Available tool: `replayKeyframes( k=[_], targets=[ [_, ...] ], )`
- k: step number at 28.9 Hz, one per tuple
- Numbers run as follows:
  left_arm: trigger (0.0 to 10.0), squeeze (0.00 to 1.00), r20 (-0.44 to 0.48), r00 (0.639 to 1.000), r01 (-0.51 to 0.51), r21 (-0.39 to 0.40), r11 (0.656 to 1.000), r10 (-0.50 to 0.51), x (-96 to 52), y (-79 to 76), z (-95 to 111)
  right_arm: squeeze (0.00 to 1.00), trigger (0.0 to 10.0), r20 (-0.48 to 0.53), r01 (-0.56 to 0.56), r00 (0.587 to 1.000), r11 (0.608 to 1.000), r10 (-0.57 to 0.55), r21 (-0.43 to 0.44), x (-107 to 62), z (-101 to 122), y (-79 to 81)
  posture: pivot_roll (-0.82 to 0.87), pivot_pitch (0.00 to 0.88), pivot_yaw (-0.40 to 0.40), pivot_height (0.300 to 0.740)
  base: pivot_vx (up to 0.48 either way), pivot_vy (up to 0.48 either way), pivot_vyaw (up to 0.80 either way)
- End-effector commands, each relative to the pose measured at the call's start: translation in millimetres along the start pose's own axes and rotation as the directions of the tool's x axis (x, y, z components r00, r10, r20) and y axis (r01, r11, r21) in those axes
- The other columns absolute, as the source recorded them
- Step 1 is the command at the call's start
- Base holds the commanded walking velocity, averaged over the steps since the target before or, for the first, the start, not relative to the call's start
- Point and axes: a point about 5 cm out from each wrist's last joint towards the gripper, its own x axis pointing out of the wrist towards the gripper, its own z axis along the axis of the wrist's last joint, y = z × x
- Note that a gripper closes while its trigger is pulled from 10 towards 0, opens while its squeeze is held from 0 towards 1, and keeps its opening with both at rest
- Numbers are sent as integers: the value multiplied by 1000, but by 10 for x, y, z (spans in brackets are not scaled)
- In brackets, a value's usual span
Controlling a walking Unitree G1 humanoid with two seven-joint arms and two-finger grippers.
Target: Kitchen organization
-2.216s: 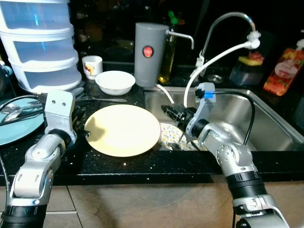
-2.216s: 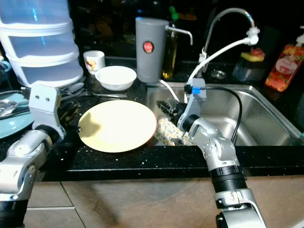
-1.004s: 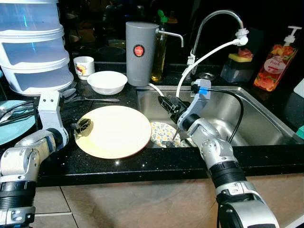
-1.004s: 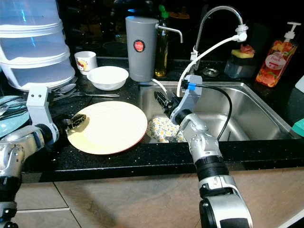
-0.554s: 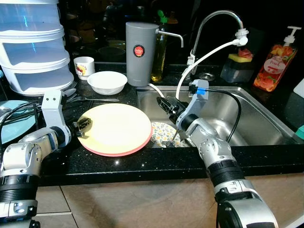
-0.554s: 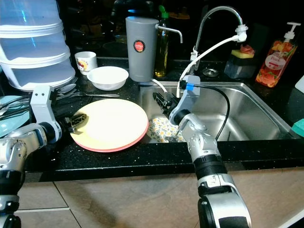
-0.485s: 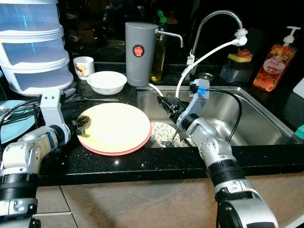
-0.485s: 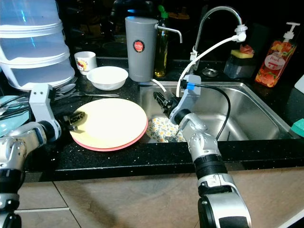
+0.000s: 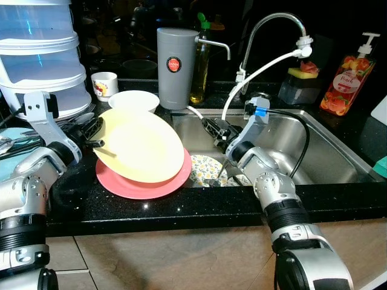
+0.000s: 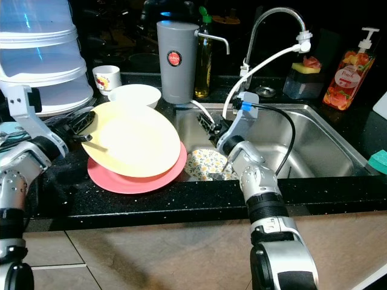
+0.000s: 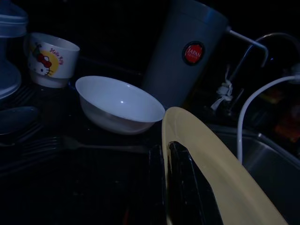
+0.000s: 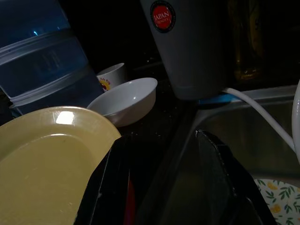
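Note:
A pale yellow plate (image 9: 142, 148) is lifted and tilted above a pink plate (image 9: 145, 186) that lies flat on the black counter. My left gripper (image 9: 94, 132) is shut on the yellow plate's left rim. In the left wrist view the rim (image 11: 211, 164) runs between the two black fingers (image 11: 187, 192). My right gripper (image 9: 214, 128) hangs open over the sink's left side, above a flower-patterned plate (image 9: 205, 170), with nothing between its fingers (image 12: 218, 178).
A white bowl (image 9: 133, 99), a small printed cup (image 9: 104, 84) and a grey jug (image 9: 173, 58) stand behind the plates. Stacked clear containers (image 9: 39, 54) fill the back left. Tap (image 9: 275, 24) with white hose, steel sink (image 9: 326, 151), soap bottle (image 9: 341, 75) on the right.
My left gripper has raised the yellow plate by its left rim, tilting it up off the pink plate underneath. The right gripper has stayed over the sink.

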Motion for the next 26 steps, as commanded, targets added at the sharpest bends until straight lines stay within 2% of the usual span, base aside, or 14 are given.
replayKeyframes(
  k=[1, 4, 9, 10, 11, 12, 21, 22, 23, 24, 25, 26],
  targets=[
    [0, 0, 47, 998, 37, -20, 999, -36, 15, -52, 44, 0, 10000, 4, -7, 1000, 1000, 6, 28, 24, 15, 14, 77, 41, -54, 740, 0, 0, 0],
    [0, 0, 175, 982, 82, -82, 993, -66, 4, -70, 161, 0, 10000, 9, -6, 1000, 999, 6, 42, 26, 16, 13, 75, 41, -53, 740, 0, 0, 0],
    [0, 0, 226, 967, 146, -118, 982, -117, -14, -108, 195, 0, 10000, 26, -13, 1000, 994, 11, 105, 30, 33, 24, 76, 41, -54, 740, 0, 0, 0],
    [0, 0, 230, 965, 154, -120, 981, -123, -19, -111, 190, 129, 10000, 30, -18, 999, 992, 14, 123, 33, 41, 27, 77, 40, -53, 740, 0, 0, 0],
    [0, 0, 230, 965, 154, -120, 981, -123, -19, -111, 190, 129, 10000, 30, -18, 999, 992, 14, 123, 33, 41, 27, 77, 40, -53, 740, 0, 0, 0],
    [0, 0, 229, 965, 160, -121, 980, -129, -31, -110, 172, 1000, 10000, 37, -34, 999, 985, 28, 169, 38, 57, 37, 77, 40, -53, 740, 0, 0, 0],
    [0, 0, 240, 960, 181, -136, 974, -145, -34, -128, 159, 1000, 10000, 36, -39, 999, 972, 32, 230, 46, 84, 37, 74, 40, -52, 740, 0, 0, 0],
    [0, 0, 239, 959, 186, -137, 973, -149, -34, -134, 156, 1000, 10000, 37, -49, 998, 962, 41, 267, 50, 85, 51, 74, 39, -52, 740, 0, 0, 0],
    [0, 0, 239, 959, 186, -137, 973, -149, -34, -134, 156, 1000, 10000, 37, -49, 998, 962, 41, 267, 50, 85, 51, 74, 39, -52, 740, 0, 0, 0],
    [0, 0, 238, 958, 194, -139, 971, -157, -31, -144, 148, 1000, 10000, 49, -89, 996, 927, 76, 365, 59, 94, 96, 74, 39, -52, 740, 0, 0, 0],
    [0, 0, 239, 958, 196, -141, 970, -159, -30, -148, 145, 867, 10000, 54, -109, 994, 911, 95, 397, 60, 100, 116, 74, 39, -52, 740, 0, 0, 0],
    [0, 0, 239, 958, 198, -144, 970, -160, -29, -151, 141, 71, 10000, 54, -133, 991, 901, 121, 413, 58, 103, 141, 74, 39, -52, 740, 0, 0, 0]
  ],
)
